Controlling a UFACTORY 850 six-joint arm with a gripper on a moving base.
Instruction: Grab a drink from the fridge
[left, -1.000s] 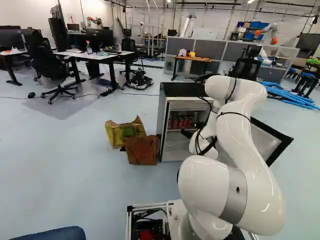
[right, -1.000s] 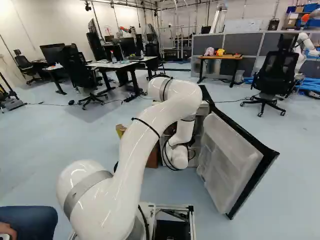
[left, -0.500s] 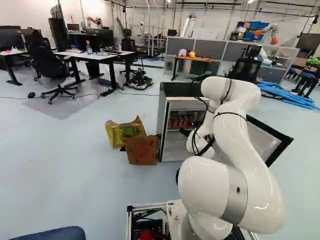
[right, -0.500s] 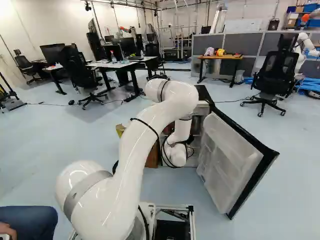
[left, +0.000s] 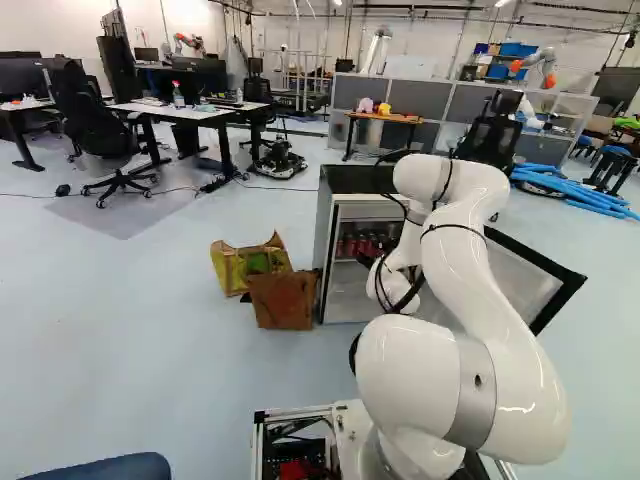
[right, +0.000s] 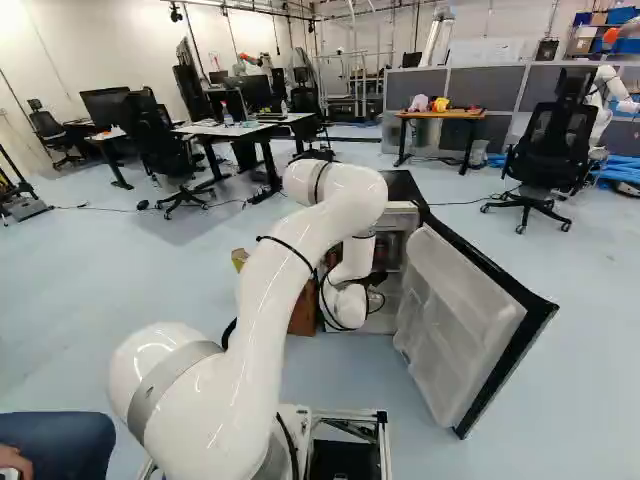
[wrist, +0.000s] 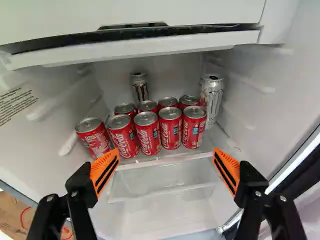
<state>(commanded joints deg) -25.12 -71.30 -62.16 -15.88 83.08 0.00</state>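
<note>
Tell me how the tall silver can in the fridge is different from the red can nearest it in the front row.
The silver can is taller; the red can is shorter. The silver can has a pale body with dark markings, while the red can is red with white lettering. The silver can sits farther back than the red can. Both stand upright on the same shelf and have silvery tops.

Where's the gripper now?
In the wrist view, the gripper is open, short of the red cans on the fridge shelf; left base view, right of the brown bag.
</note>
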